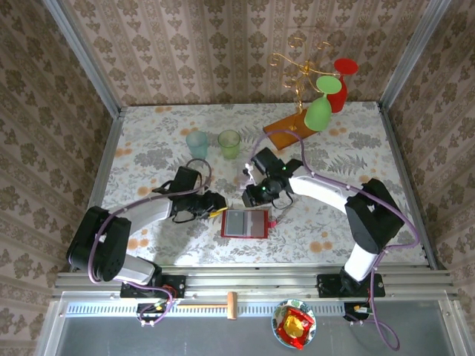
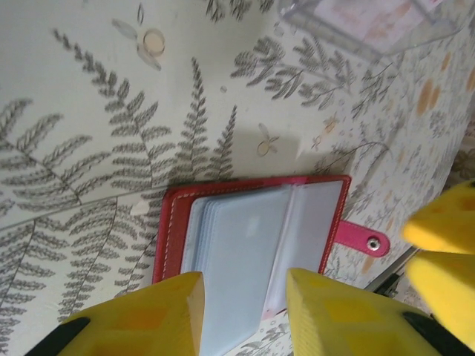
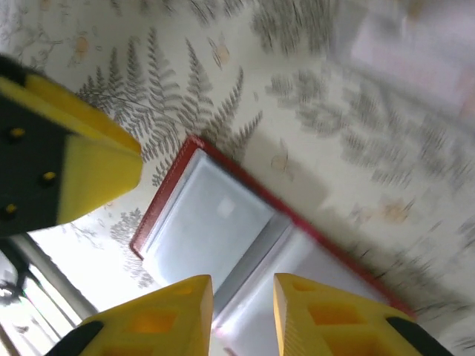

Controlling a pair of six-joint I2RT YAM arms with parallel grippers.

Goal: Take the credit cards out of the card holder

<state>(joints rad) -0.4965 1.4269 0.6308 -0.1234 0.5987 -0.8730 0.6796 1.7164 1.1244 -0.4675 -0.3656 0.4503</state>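
Card holder (image 1: 245,223) lies open at centre frame, left gripper (image 1: 214,205) at its left edge, right gripper (image 1: 256,197) at its upper edge, both with jaws apart and clamping nothing; unpinned, it may slide or lift should a card bind in its sleeve.

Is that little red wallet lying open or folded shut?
Open. The card holder lies spread flat, both clear sleeve panels facing up, and its red tab sticks out to one side.

Card holder (image 1: 245,222) on table (image 1: 148,133), near front edge, cups (image 1: 197,143) behind
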